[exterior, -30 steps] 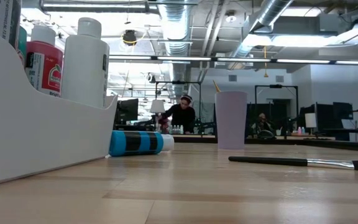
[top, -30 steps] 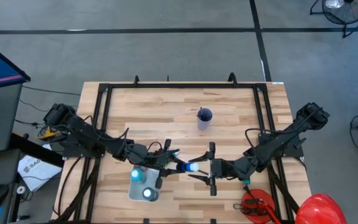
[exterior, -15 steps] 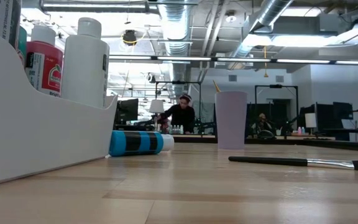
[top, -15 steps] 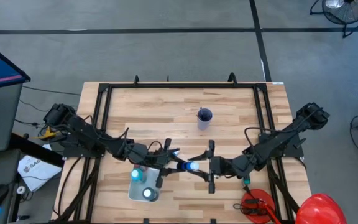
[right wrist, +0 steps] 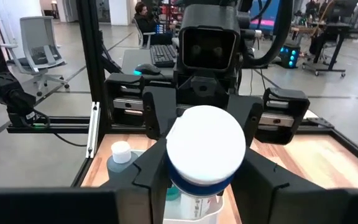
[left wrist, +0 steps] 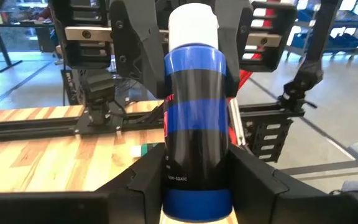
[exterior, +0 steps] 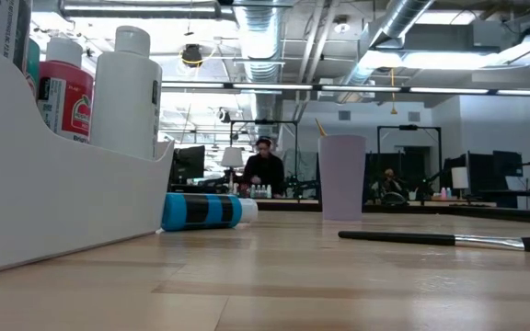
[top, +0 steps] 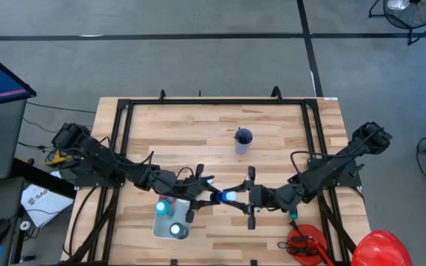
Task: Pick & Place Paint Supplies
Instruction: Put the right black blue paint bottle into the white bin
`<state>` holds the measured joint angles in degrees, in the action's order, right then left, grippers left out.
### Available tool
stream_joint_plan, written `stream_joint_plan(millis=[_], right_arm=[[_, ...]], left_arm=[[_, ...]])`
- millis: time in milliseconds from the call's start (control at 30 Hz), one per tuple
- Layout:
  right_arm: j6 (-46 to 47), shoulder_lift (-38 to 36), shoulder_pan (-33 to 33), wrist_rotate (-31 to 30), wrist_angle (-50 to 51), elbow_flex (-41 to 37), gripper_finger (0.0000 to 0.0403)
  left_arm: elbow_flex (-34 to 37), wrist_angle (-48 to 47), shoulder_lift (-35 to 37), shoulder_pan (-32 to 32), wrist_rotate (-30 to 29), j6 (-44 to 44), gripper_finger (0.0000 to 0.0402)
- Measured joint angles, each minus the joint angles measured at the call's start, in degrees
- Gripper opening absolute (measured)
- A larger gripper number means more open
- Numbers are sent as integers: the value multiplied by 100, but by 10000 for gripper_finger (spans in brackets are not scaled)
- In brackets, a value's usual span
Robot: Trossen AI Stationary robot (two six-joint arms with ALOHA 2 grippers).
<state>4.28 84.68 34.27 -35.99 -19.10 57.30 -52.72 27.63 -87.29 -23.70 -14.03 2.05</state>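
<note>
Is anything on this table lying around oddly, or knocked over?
Mostly tidy, but a blue-banded paint bottle lies on its side on the table beside the white tray, where other bottles stand upright. A brush lies loose on the wood. Nothing looks spilled or broken.

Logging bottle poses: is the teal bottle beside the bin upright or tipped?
Tipped: the teal bottle lies on its side on the table, cap pointing away from the bin.

Blue-and-black paint bottle (left wrist: 194, 124) with white cap is held horizontally between left gripper (left wrist: 197, 177) fingers (left wrist: 142, 180), both touching it. Right gripper (left wrist: 185, 37) faces it at the cap end, wood table (left wrist: 55, 155) below.
</note>
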Motion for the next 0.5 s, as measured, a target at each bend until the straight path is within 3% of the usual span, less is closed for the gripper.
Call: stream_joint_plan(millis=[233,500], right_arm=[[139,-2,95,-291,134,-4,132],[600,-2,120,-299,232,-4,131]], left_arm=[[-3,-974,398,-53,-283,118,206],[-3,-3156,1392,-367,-909,988,288]])
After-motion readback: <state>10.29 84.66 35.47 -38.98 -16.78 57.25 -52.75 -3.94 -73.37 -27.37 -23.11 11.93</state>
